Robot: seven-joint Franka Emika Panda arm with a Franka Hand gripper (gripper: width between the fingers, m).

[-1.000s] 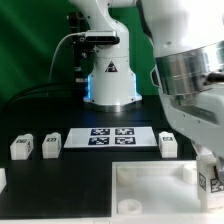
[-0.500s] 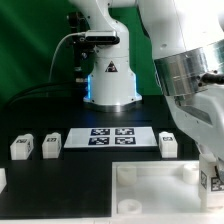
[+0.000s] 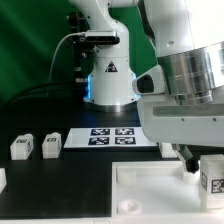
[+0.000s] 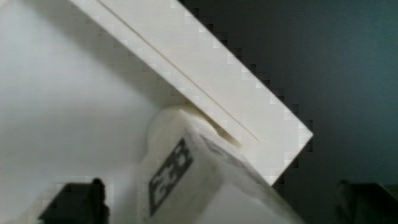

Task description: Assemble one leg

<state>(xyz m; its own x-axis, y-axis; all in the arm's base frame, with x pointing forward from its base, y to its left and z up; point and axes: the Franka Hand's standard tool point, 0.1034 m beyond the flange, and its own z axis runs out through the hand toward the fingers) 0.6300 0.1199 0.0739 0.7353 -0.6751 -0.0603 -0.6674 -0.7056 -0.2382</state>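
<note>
My gripper [image 3: 207, 166] is open around a white leg [image 3: 212, 181] with a black-and-white tag, over the near corner of the white tabletop [image 3: 150, 190] on the exterior view's right. In the wrist view the tagged leg [image 4: 192, 172] sits between my two dark fingers [image 4: 75, 203], close against the tabletop's raised rim [image 4: 214, 75]. Two more legs [image 3: 21, 147] [image 3: 51, 146] lie on the exterior view's left. A third leg [image 3: 167, 148] is partly hidden behind the arm.
The marker board [image 3: 108, 137] lies flat behind the tabletop. The robot base [image 3: 110, 80] stands at the back centre. Another white part [image 3: 2, 179] shows at the left edge. The arm's bulk fills the exterior view's upper right.
The hand has turned in place, now covering much of the leg by the marker board. The tagged leg is still in the same place.
</note>
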